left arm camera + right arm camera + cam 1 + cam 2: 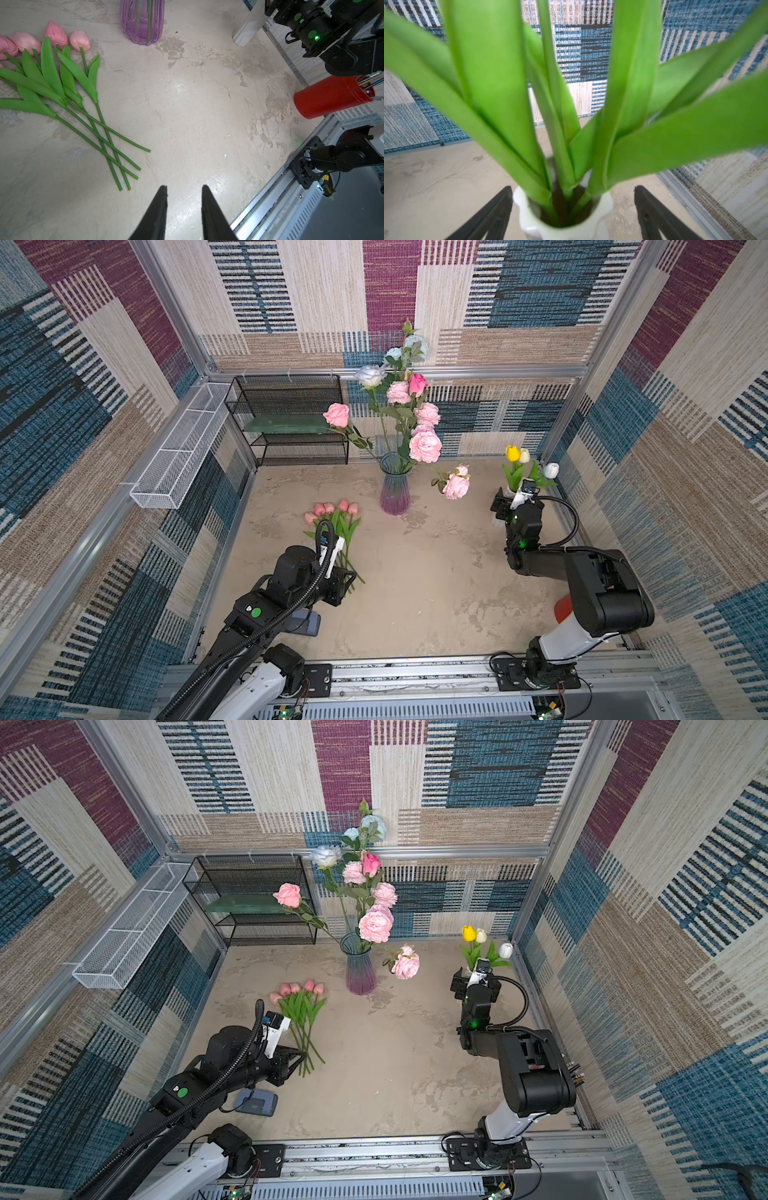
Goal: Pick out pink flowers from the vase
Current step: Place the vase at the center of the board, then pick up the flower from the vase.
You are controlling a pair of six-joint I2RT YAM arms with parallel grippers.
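Well, you have two kinds of pink flowers to look at. Five small pink tulips (pixel 330 510) lie flat on the desk (pixel 436 572), just left of the vase (pixel 395 489). They have smooth closed buds, long green leaves and thin green stems. Their heads point to the back wall and their cut ends point to the front, so they run back to front, and the stems cross near the ends. The big pink roses (pixel 424 445) are in the vase, fluffy and full of petals. Most stand up on tall stems. One leans out to the left, and one hangs low to the right.

Your left arm reaches high over the desk from the front rail. The left tool (pixel 184 187) is near but well above the cut ends of the tulip stems, not touching them. Its two fingers are a little way apart and it holds nothing — bare desk shows between them.

Your right arm bends up from the front rail and reaches to the back right corner. The right tool (pixel 573 188) is spread wide, one finger on each side of a white pot (pixel 525 216) of yellow and white tulips (pixel 517 456). One finger is very close to the pot — you cannot tell if it touches. A gap shows on the other side.
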